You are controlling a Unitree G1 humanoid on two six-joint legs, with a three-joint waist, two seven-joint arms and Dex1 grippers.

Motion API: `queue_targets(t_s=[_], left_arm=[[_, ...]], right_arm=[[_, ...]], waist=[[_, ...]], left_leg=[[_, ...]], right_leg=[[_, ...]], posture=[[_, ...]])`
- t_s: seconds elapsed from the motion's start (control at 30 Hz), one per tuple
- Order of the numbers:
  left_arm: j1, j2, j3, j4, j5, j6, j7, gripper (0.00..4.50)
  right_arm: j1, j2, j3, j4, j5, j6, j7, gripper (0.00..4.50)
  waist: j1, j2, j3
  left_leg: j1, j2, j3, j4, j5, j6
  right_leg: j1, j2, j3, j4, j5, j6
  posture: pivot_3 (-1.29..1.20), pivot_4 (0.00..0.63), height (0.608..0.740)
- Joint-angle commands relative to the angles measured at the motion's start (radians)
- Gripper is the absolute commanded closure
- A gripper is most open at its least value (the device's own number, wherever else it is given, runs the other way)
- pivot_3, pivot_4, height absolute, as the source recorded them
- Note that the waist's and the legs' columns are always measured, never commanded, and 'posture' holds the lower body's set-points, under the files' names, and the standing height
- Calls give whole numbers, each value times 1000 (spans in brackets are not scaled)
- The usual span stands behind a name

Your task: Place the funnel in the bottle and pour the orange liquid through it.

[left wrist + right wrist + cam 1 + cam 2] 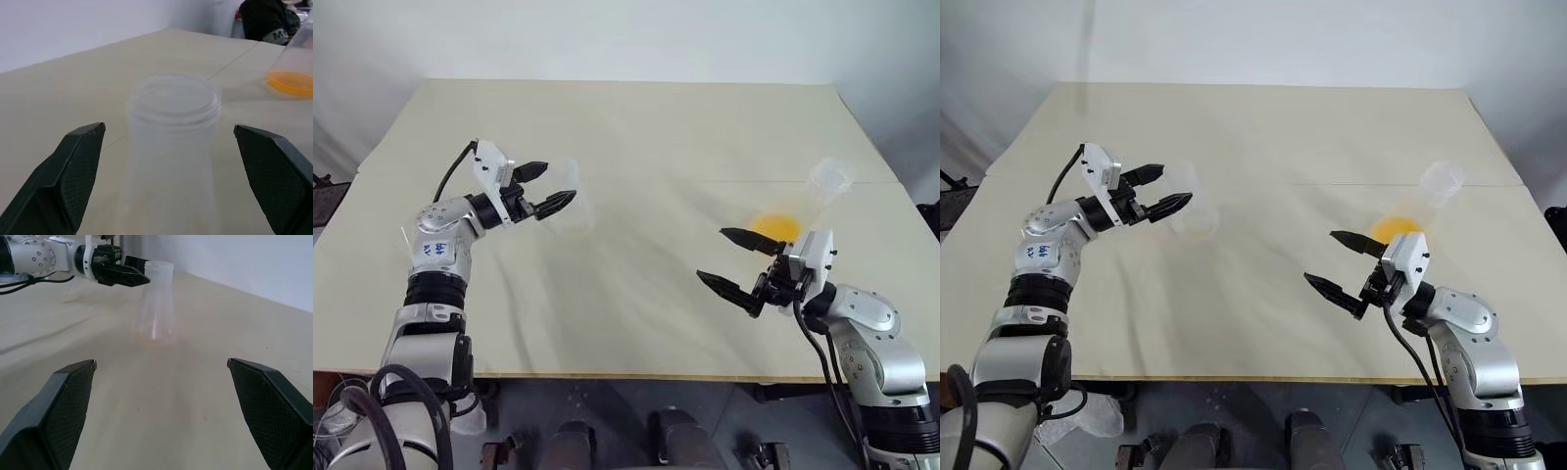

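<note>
Looking across the table [636,127], I see my left gripper [551,190] spread wide on either side of the bottle [570,206] neck, not touching it. My right gripper [736,262] hangs open and empty, near the orange liquid [774,226] sitting in the upright clear flask [824,186].
</note>
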State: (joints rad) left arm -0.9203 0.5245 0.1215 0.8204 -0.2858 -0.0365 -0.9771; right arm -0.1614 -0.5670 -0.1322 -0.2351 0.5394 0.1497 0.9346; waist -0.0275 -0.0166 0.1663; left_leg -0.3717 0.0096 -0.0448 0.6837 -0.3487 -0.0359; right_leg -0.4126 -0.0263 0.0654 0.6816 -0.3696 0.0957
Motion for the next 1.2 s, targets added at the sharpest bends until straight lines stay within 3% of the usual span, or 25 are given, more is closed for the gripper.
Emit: queue_targets(t_s=[0.03, 0.1, 0.2, 0.37, 0.57, 0.73, 0.9, 1.07, 1.2], left_arm=[[-62, -4, 7, 67, 23, -56, 0, 15], [-88, -14, 8, 112, 35, -78, 10, 15], [-116, -23, -1, 171, 62, -100, 31, 617], [-143, -38, 10, 230, 72, -128, 32, 2133], [-150, -45, 11, 231, 69, -141, 10, 2152], [-119, -34, 0, 117, 54, -121, -52, 2152], [-7, -51, -37, -220, 8, 67, -76, 2152], [128, -96, -89, -620, -40, 265, -1, 2152], [168, -129, -132, -743, -33, 356, 52, 2152]], right_arm=[[9, -1, -32, -43, 19, -6, -14, 0], [12, -2, -31, -44, 17, -8, -15, 0], [14, -1, -30, -44, 13, -10, -21, 0], [5, -3, -35, -46, 14, -9, -32, 0], [-12, -9, -53, -69, 78, 47, -50, 0], [-14, -44, -75, -71, 115, 85, -17, 0], [-36, -85, -99, -56, 142, 111, 25, 0], [-52, -146, -133, -36, 169, 140, 85, 0], [-59, -196, -139, -19, 191, 177, 148, 0]], waist=[[1, 0, 0], [2, 0, 0], [2, 0, 0], [1, 0, 0], [1, 0, 0], [2, 0, 0], [0, 0, 0], [2, 0, 0], [6, 0, 0]], left_leg=[[0, 0, 0, 0, 0, 0], [0, 0, 0, 0, 0, 0], [0, -1, 0, 0, 0, 0], [0, 0, 0, 0, 0, 0], [0, 0, 0, 0, 0, 0], [0, 0, 0, 0, 0, 0], [-1, 0, 0, 0, 0, 0], [-1, 0, -1, 0, 0, 0], [-1, 0, -1, 1, 0, 0]], right_leg=[[0, 0, -1, 0, 0, 0], [0, 0, -3, 0, 0, 0], [0, -1, -4, 0, 0, 0], [0, -1, -5, 1, 0, 0], [0, -1, -5, 1, 0, 0], [0, -1, -5, 1, 0, 0], [0, -2, -3, 1, 0, 0], [0, -2, -3, 2, 0, 0], [1, -2, -3, 0, 0, 0]], posture=[[0, 150, 740], [0, 150, 740], [0, 150, 740], [0, 150, 740], [0, 150, 740], [0, 150, 740], [0, 150, 740], [0, 150, 740], [0, 150, 740]])
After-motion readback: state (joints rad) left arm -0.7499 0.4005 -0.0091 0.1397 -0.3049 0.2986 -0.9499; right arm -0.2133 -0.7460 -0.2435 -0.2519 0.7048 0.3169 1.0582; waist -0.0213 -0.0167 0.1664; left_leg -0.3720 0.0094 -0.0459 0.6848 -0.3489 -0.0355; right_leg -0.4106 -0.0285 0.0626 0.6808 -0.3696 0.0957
